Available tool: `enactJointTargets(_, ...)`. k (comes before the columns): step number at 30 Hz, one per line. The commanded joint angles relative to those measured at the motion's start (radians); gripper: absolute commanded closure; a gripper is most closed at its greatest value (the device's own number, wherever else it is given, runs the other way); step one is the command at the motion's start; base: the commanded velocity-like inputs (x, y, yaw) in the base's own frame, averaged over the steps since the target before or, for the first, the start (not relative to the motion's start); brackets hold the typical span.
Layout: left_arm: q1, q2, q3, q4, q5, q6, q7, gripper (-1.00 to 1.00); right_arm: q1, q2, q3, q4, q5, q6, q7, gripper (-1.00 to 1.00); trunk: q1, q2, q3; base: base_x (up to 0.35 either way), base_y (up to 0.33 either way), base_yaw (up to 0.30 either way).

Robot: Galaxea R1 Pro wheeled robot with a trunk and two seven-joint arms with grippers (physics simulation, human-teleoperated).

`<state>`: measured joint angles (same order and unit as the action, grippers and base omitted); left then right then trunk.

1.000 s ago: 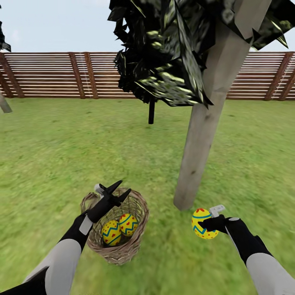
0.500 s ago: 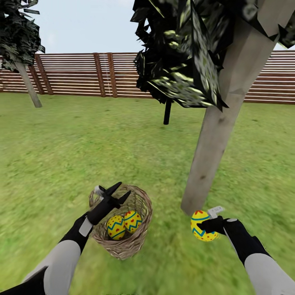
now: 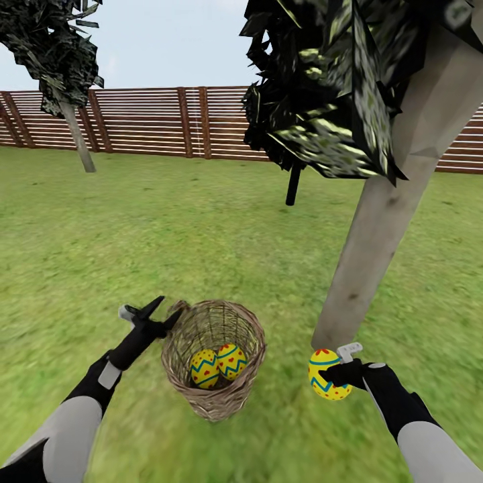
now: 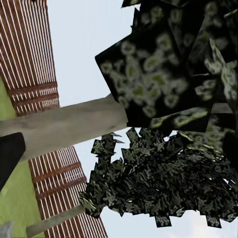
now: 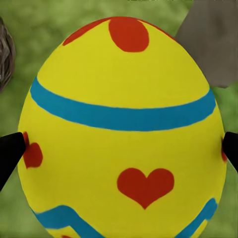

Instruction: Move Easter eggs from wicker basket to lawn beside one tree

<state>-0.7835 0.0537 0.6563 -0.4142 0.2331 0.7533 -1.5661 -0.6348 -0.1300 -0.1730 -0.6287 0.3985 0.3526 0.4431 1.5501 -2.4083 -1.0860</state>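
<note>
— Where were the eggs at that moment?

— Two of them, the left egg (image 3: 204,368) and the right egg (image 3: 231,361), lay side by side at the bottom of the wicker basket (image 3: 213,396), which stood on the lawn (image 3: 168,228). The third egg (image 3: 329,374) was off the grass, pinched between the fingers of the right gripper (image 3: 335,373), just in front of the base of the pale trunk of the tree (image 3: 376,235).

— Did the wrist camera confirm that grip?

— Yes. In the right wrist view the held egg (image 5: 121,134) sat with a dark fingertip (image 5: 10,153) against each of its sides, grass behind it and a corner of the trunk (image 5: 213,39) beyond.

— And the left gripper?

— The left gripper (image 3: 153,315) hovered beside the basket's rim on its left side, its fingers spread apart and holding nothing. Its own camera looked up at trunk, dark foliage (image 4: 163,188) and the slatted fence (image 4: 34,59).

— What else stood in the garden?

— The reddish fence (image 3: 147,121) ran across the back, with a second pale-trunked tree (image 3: 74,134) far to the left.
</note>
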Motion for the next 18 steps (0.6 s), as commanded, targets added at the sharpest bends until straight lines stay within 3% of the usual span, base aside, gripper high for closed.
enactJointTargets(1,0.0,0.028,0.016,-0.002,0.008,0.011,-0.005,-1.0,-0.026,0.001,-0.003,-0.002,0.01,-0.003,0.012,1.0,0.0,0.0,-0.001,0.0,0.0,0.0)
enactJointTargets(3,0.001,0.078,0.024,-0.004,0.015,0.012,-0.005,-1.0,-0.026,0.001,-0.003,-0.002,0.01,-0.003,0.013,1.0,0.0,0.0,-0.001,0.0,0.0,0.0)
enactJointTargets(6,0.001,0.128,0.027,-0.001,0.017,0.012,-0.005,-1.0,-0.026,0.001,-0.003,0.013,0.01,-0.003,0.012,1.0,0.0,0.0,-0.001,0.0,0.0,0.0)
enactJointTargets(10,0.001,0.166,0.031,-0.003,0.018,0.019,-0.005,-1.0,-0.026,0.001,-0.004,0.019,0.003,-0.004,0.008,1.0,0.0,0.0,-0.001,0.0,0.0,0.0)
enactJointTargets(15,0.001,0.18,0.036,-0.024,0.018,0.027,-0.005,-1.0,-0.026,0.006,-0.009,0.02,-0.005,-0.026,-0.04,1.0,0.019,-0.035,-0.016,0.0,0.0,0.0)
enactJointTargets(18,0.001,0.17,0.033,-0.1,0.018,0.1,-0.005,-1.0,-0.028,0.055,-0.01,0.048,-0.008,-0.034,-0.249,1.0,0.031,-0.056,-0.026,0.0,0.0,0.0)
